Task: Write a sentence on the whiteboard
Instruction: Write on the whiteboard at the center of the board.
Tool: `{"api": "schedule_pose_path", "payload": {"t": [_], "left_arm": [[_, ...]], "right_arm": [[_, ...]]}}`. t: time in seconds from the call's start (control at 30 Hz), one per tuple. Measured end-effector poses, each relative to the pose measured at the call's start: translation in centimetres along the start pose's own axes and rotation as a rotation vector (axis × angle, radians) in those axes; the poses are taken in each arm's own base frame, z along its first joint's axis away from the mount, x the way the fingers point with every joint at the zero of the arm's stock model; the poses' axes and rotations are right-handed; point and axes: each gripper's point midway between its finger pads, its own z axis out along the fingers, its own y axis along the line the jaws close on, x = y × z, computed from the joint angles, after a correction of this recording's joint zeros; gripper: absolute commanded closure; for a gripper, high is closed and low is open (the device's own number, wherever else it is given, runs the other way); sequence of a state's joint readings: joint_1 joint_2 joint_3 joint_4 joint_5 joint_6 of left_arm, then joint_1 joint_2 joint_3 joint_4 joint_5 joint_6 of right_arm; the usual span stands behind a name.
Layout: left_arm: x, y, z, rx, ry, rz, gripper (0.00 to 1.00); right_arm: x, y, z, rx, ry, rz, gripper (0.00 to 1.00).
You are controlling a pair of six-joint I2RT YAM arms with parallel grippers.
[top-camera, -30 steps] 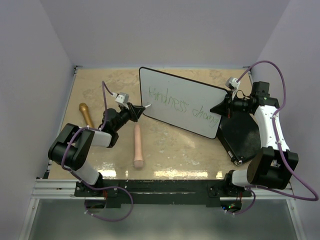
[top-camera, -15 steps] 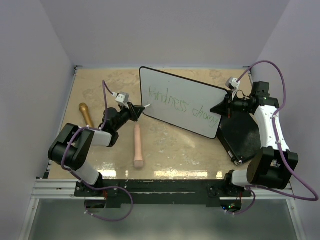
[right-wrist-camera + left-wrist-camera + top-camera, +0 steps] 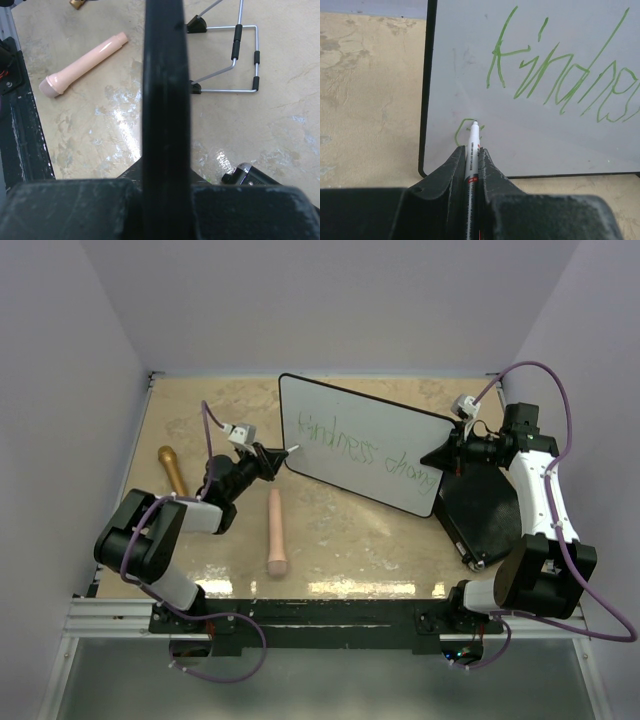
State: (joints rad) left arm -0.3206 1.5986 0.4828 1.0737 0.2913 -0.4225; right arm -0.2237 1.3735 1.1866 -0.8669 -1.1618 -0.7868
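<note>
Two green words [image 3: 368, 452], one seemingly "kindness", mark the whiteboard [image 3: 350, 410].

On the whiteboard [image 3: 400, 430], the sentence [image 3: 365, 452] in green handwriting is read as "kindness", with "chang" at its four o'clock.

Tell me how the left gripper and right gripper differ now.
The left gripper is shut on a marker, its tip at the whiteboard beside a green stroke; the right gripper is clamped on the whiteboard's right edge. The left gripper points rightward, the right gripper leftward. Both are shut.
</note>
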Motion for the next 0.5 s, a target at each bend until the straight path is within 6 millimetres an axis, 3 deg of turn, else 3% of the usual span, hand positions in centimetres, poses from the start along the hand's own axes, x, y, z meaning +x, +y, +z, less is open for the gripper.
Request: {"api": "schedule_pose_path", "payload": {"t": [0.33,0.5], "left_arm": [[-0.6,0.6,-0.2,-0.024,-0.018,0.001,1.0],[-0.6,0.0,-1.4,-0.01,-0.022,0.0,1.0]], "right_arm": [[0.0,0.0,0.0,0.0,0.0,0.0,1.0],[0.0,0.0,0.0,0.0,0.0,-0.002,1.0]]}}
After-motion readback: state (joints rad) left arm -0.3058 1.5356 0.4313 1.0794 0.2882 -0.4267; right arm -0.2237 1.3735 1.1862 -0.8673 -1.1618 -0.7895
